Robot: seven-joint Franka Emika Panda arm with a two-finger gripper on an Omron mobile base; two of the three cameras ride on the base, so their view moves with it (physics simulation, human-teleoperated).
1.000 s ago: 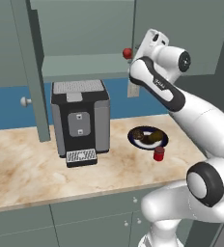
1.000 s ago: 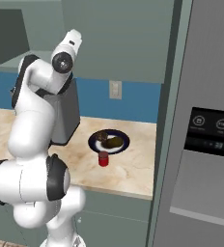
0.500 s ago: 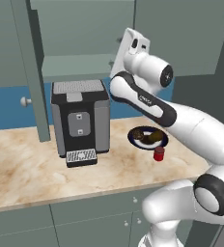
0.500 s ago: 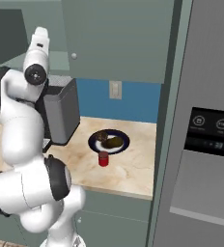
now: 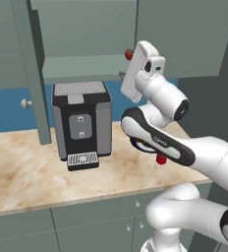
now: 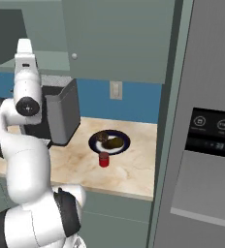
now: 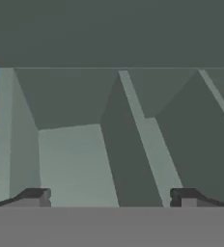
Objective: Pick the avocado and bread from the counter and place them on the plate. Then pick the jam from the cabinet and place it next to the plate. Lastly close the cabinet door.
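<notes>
Since a second ago the arm has stayed raised by the open cabinet above the coffee machine; the hand now points up into the cabinet. The jam [image 6: 104, 159] sat beside the plate [image 6: 124, 141] a second ago and sits there unchanged, upright on the counter [image 5: 22, 172], on the near side of the plate and right of the coffee machine, just beside the rim. Bread [image 6: 102, 137] and avocado [image 6: 114, 143] lie on the plate, side by side.

Gripper [image 7: 111, 198] jaws spread wide, both tips far apart in the hand view, nothing between them, touching nothing; ahead of them are bare cabinet shelf and walls.

Cabinet door [image 5: 31, 69] stands open, swung out left of the coffee machine, its knob [image 5: 24, 103] facing left. A small red knob [image 5: 128, 54] sits on the closed right cabinet door, above the coffee machine, right by the robot's hand.
</notes>
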